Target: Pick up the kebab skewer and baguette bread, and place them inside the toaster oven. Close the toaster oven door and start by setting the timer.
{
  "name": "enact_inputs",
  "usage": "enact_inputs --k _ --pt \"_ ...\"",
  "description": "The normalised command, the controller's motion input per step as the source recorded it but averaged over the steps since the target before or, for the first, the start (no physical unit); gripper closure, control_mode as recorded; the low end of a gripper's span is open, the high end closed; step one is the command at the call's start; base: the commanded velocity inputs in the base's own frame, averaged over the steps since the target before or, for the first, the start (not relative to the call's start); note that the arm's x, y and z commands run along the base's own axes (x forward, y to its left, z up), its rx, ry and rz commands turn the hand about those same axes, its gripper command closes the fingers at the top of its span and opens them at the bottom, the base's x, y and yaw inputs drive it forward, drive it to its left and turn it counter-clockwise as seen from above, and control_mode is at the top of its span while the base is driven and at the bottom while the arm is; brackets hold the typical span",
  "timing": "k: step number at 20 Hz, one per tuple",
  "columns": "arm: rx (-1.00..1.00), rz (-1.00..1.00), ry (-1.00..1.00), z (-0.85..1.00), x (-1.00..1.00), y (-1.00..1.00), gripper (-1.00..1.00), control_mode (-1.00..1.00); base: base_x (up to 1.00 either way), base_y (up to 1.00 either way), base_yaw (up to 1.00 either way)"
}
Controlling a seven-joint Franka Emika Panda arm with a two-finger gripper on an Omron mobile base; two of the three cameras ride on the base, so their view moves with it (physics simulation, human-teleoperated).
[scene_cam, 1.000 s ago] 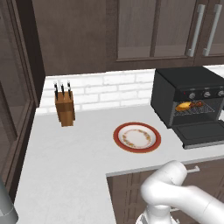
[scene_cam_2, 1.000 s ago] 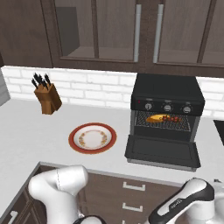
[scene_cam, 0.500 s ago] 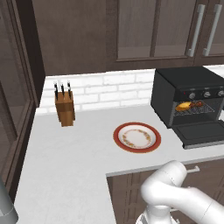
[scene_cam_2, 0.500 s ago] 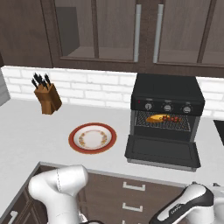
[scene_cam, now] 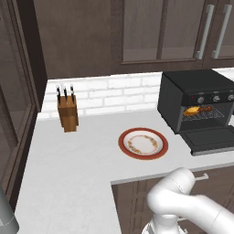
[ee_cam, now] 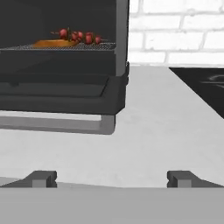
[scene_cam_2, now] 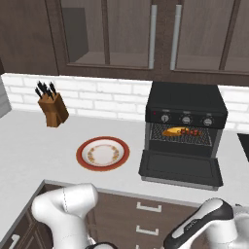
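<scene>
Gripper [ee_cam: 111,179] wide open, empty, low by toaster oven door [ee_cam: 57,105]

On the white desk [scene_cam: 82,169]: one black boxy toaster oven [scene_cam_2: 186,104], one red-rimmed round plate [scene_cam_2: 102,153], one brown wooden knife block [scene_cam: 67,115]. On the oven's wire rack: one golden baguette bread [scene_cam_2: 170,132], one kebab skewer [ee_cam: 79,36]. Three round knobs [scene_cam_2: 186,119] counted.

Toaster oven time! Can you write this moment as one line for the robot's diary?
toaster oven: baguette bread and kebab skewer on rack | toaster oven door: open, down flat | plate: empty | gripper: open, empty, low by door
</scene>
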Motion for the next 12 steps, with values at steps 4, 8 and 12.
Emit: enact_inputs --k 4,8,12 --pt "0.0 0.0 0.08 0.0 0.18 0.11 -1.0 -1.0 0.0 0.0 0.0" --pt "0.0 0.0 0.03 -0.02 0.06 0.13 -1.0 -1.0 0.0 0.0 0.0" --pt "0.0 0.0 0.0 -0.13 0.0 0.3 -1.0 -1.0 0.0 0.0 0.0"
